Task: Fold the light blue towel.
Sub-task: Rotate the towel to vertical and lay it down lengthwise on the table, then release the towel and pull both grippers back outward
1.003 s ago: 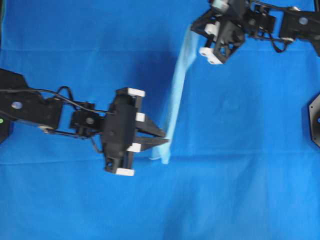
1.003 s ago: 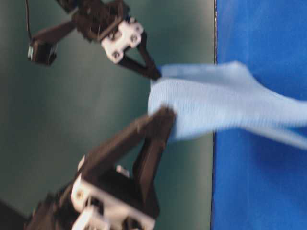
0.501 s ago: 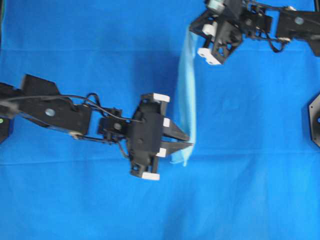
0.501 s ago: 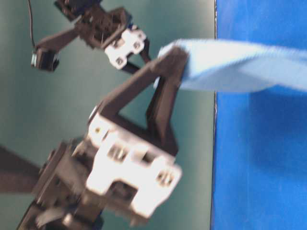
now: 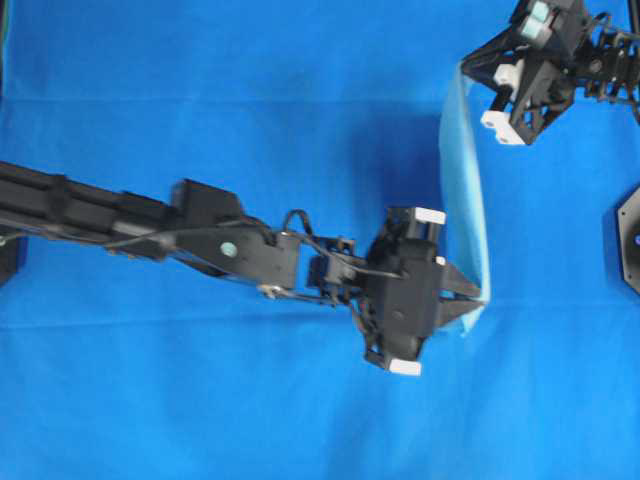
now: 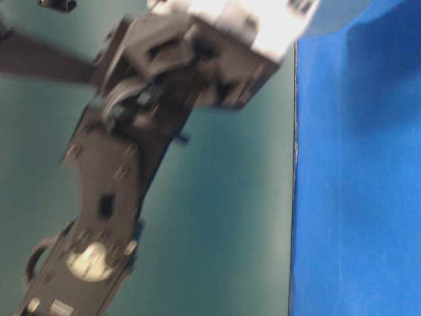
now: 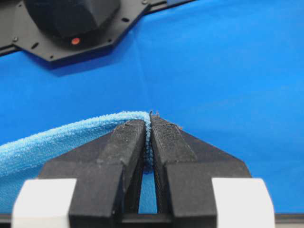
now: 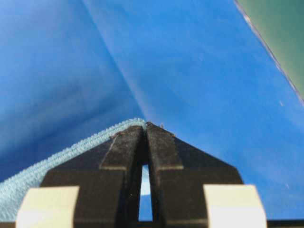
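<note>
The light blue towel (image 5: 466, 190) hangs in the air as a narrow upright band, stretched between both grippers above the royal-blue table covering (image 5: 200, 100). My left gripper (image 5: 478, 301) is shut on the towel's near corner at the right of centre. In the left wrist view its hem (image 7: 61, 137) runs off to the left from the pinched jaws (image 7: 149, 124). My right gripper (image 5: 468, 72) is shut on the far corner at the top right; its wrist view shows the hem (image 8: 71, 151) leaving the closed jaws (image 8: 146, 127). The table-level view shows mostly the blurred left arm (image 6: 131, 164).
A black robot base (image 5: 628, 235) sits at the right edge, seen also in the left wrist view as a black base plate (image 7: 76, 28). The covering's edge (image 6: 294, 164) borders a dark green surface (image 6: 217, 217).
Both grippers carried the towel rightward. The left arm stretched far across the table; the right gripper shifted right toward the top corner. Both grips stayed shut.
</note>
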### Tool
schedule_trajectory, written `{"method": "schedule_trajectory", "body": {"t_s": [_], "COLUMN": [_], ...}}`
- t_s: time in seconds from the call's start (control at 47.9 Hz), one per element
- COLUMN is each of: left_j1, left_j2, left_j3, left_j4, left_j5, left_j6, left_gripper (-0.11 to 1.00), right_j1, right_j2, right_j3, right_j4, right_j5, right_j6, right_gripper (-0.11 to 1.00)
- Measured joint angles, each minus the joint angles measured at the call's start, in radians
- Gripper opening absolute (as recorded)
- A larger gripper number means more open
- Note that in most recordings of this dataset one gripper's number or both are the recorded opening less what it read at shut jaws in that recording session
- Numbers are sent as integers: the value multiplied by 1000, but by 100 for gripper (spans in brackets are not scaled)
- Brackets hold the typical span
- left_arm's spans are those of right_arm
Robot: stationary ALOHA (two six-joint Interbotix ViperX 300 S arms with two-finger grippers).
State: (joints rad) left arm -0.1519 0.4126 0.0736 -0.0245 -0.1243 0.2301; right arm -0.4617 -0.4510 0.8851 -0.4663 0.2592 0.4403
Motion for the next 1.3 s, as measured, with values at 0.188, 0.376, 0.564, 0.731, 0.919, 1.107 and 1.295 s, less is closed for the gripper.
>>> {"method": "schedule_trajectory", "body": {"t_s": [0.188,0.376,0.564,0.731,0.919,1.107,1.295], "left_j1": [3,2,2,-6,-15,-15,-14], "left_j2": [21,3,-75,-133,-176,-176,-156], "left_j3": [-21,78,259,411,517,525,511], "left_j4": [0,-2,-6,-6,-8,-8,-9], "left_j5": [0,-3,-34,-81,-127,-141,-143], "left_j6": [-3,-58,-104,-192,-242,-242,-249], "left_gripper": [3,3,2,3,2,3,3], "right_j1": [0,-2,3,23,37,38,40], "right_j2": [46,172,333,449,523,538,538], "right_j3": [-3,-51,-143,-233,-293,-298,-298], "right_j4": [0,0,-2,-3,-3,-6,-26], "right_j5": [-23,-110,-202,-230,-235,-249,-273], "right_j6": [0,0,-2,-5,-8,-8,-8], "right_gripper": [2,2,2,2,2,2,3]}}
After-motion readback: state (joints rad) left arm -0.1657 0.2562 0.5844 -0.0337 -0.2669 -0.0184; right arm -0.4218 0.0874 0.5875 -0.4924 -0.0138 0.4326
